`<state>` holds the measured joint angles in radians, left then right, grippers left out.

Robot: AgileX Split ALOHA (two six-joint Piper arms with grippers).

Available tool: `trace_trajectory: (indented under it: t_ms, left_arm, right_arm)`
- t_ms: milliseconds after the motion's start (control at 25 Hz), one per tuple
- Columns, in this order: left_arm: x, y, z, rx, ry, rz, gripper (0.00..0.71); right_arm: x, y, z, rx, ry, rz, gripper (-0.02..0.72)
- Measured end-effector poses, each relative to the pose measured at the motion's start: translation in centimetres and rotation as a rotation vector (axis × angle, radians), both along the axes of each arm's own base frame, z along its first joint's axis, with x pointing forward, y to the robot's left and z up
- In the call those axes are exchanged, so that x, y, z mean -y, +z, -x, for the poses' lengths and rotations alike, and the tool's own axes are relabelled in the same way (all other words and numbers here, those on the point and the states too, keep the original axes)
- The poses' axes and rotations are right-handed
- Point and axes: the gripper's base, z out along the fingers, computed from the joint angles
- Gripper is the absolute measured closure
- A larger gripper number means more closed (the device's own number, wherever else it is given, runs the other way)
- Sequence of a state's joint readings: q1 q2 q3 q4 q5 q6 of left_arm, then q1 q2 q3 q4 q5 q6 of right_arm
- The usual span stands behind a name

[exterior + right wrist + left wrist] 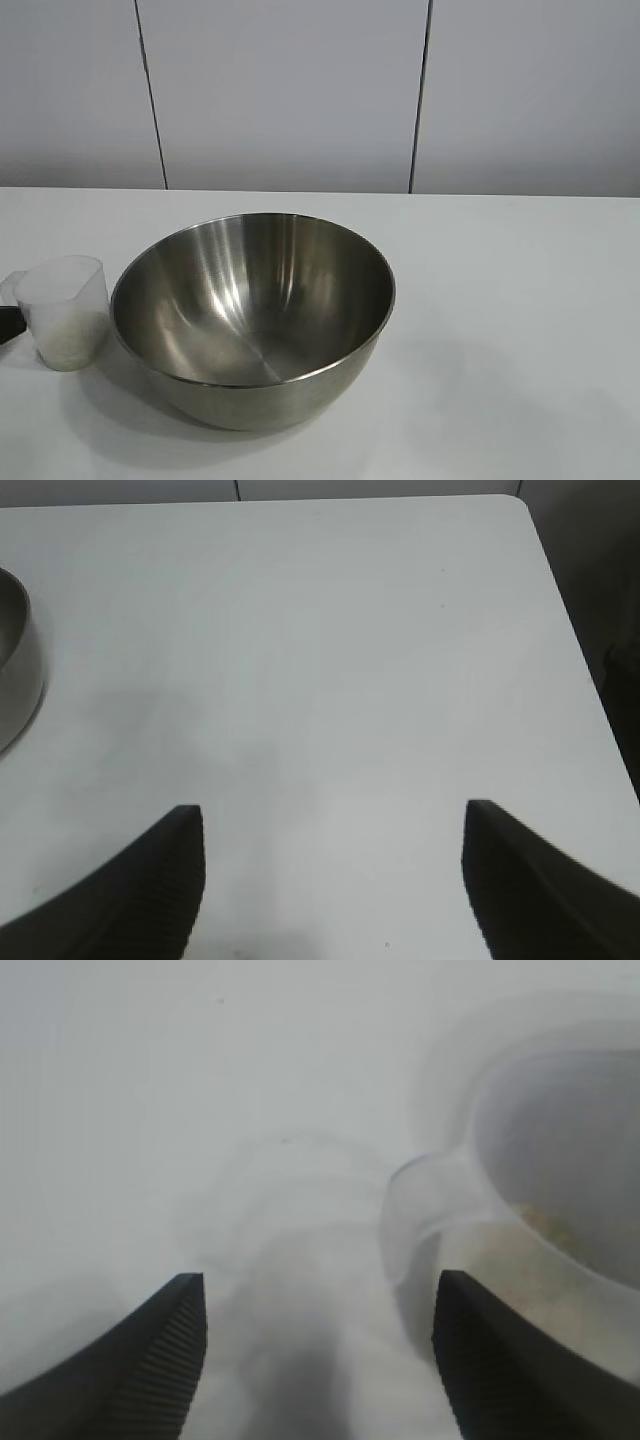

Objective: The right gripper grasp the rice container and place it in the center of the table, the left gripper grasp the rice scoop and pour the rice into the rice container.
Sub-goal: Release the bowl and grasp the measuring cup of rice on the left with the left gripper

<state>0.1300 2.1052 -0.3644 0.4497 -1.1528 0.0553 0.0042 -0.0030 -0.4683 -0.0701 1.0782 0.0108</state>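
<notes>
A: Where's the rice scoop [66, 310] from our left gripper [320, 1360]?

B: Just ahead, off to one finger's side, left of the rice container [253, 315] mid-bench [520, 300]. Our jaws stand wide, empty. Right gripper [335, 880] open, parked far off.

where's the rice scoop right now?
In the exterior view the rice scoop stands upright on the table at the far left, close beside the rice container; the open left gripper is close to it, not gripping.
</notes>
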Motion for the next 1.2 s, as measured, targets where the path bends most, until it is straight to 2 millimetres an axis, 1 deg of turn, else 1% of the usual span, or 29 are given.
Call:
trace_trajectory:
  t_ms: [160,480,760,960,1120,1160,1200]
  left_arm:
    - [0.0,0.2,-0.6,0.022,-0.010,-0.002,0.240]
    - [-0.1,0.3,-1.2,0.034,0.002,0.021,0.242]
    - [-0.1,0.4,-1.3,0.034,0.008,0.033,0.254]
    - [-0.1,1.0,-1.5,0.055,0.012,0.038,0.254]
    - [-0.1,1.1,-1.5,0.052,0.020,0.053,0.255]
    - [-0.1,1.1,-1.5,0.051,0.022,0.057,0.260]
    - [-0.1,1.1,-1.5,0.050,0.023,0.059,0.280]
  right_arm:
    - [0.0,0.0,0.0,0.000,0.000,0.000,0.209]
    - [0.0,0.0,0.0,0.000,0.000,0.000,0.209]
    - [0.0,0.0,0.0,0.000,0.000,0.000,0.209]
    - [0.0,0.0,0.0,0.000,0.000,0.000,0.209]
    - [0.0,0.0,0.0,0.000,0.000,0.000,0.209]
    - [0.0,0.0,0.0,0.000,0.000,0.000,0.209]
    - [0.0,0.0,0.0,0.000,0.000,0.000,0.209]
